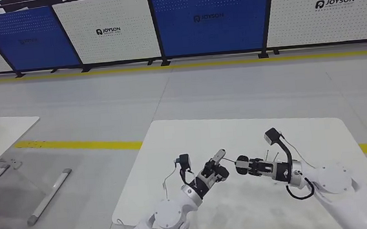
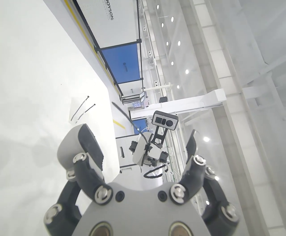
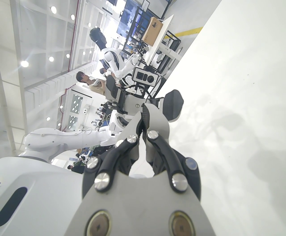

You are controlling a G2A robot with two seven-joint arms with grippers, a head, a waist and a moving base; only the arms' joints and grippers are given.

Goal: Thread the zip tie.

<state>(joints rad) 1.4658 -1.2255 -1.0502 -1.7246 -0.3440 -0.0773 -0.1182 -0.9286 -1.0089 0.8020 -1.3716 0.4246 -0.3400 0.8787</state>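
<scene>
Clamping zip tie point(image 2: 125, 115), R gripper point(image 3: 142, 111) closed; L gripper point(image 2: 137, 130) open; tie's held end hidden

1. The first zip tie point(image 2: 127, 118) is a thin dark strip with a slight bow. One end is pinched in the closed right gripper point(image 3: 141, 116). The rest sticks out free in the air above the white table point(image 2: 33, 67). Its head cannot be made out.
2. The second zip tie point(image 2: 80, 107) is thin, black and straight, with a small square head at one end. It lies flat on the table, well apart from the first.
3. The third zip tie point(image 2: 85, 112) looks the same and lies flat just beside the second, nearly parallel, heads pointing the same way. Their tails draw close; whether they touch cannot be told.
</scene>
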